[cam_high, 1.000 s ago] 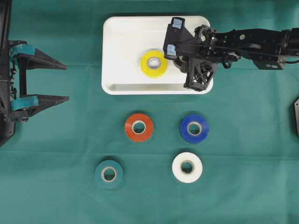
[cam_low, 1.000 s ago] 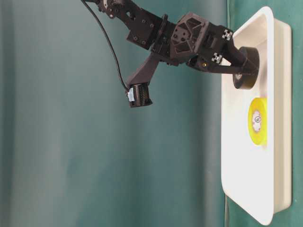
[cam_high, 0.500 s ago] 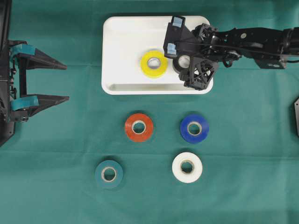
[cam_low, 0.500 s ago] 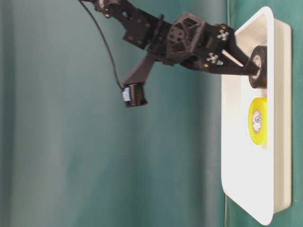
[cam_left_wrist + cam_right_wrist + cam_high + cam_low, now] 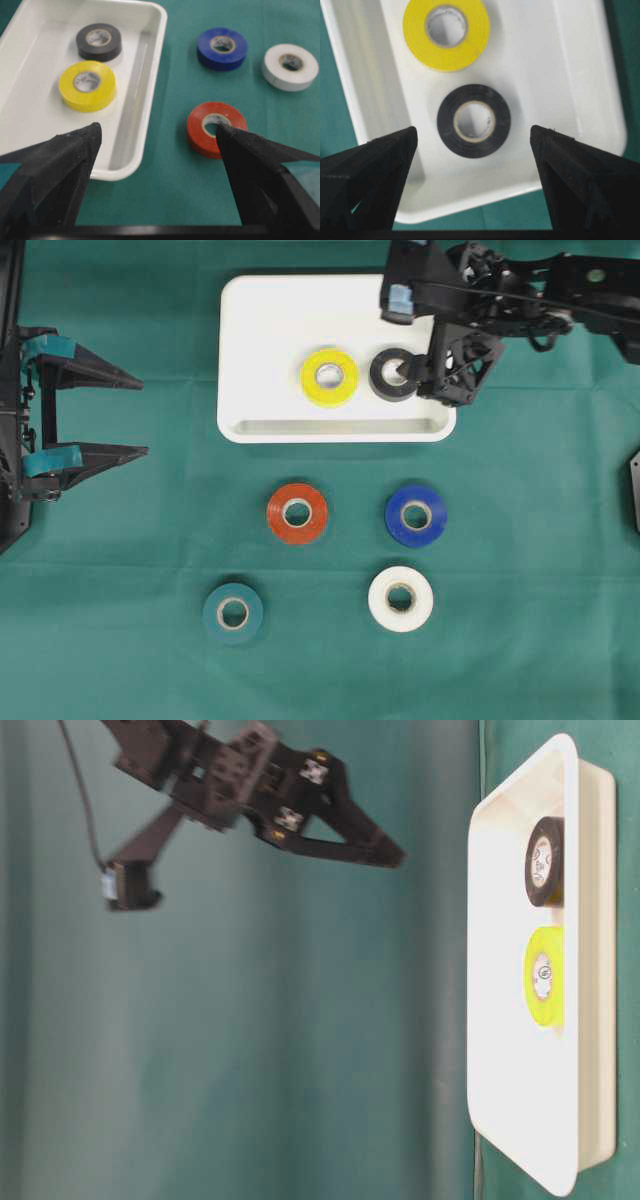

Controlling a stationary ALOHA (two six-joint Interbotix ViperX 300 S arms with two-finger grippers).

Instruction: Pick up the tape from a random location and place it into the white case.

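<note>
Above the white case [image 5: 260, 330], right gripper [image 5: 430, 365] hangs wide open, empty; black tape [image 5: 393, 374] lies inside w/ yellow roll [image 5: 330, 377]. Left gripper [image 5: 95, 410] open too. Next pickup needs a reach to a desk roll, prob. blue [image 5: 416, 514].

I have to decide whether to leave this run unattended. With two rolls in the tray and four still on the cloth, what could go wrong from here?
1. The black tape lies close beside the yellow tape in the white case; a later roll dropped there might land on one of them.
2. The open right pincer hangs well above the black tape, but a low sideways move may nudge it.
3. The red tape and blue tape lie near the case's rim, where a wide pincer could bump it.
</note>
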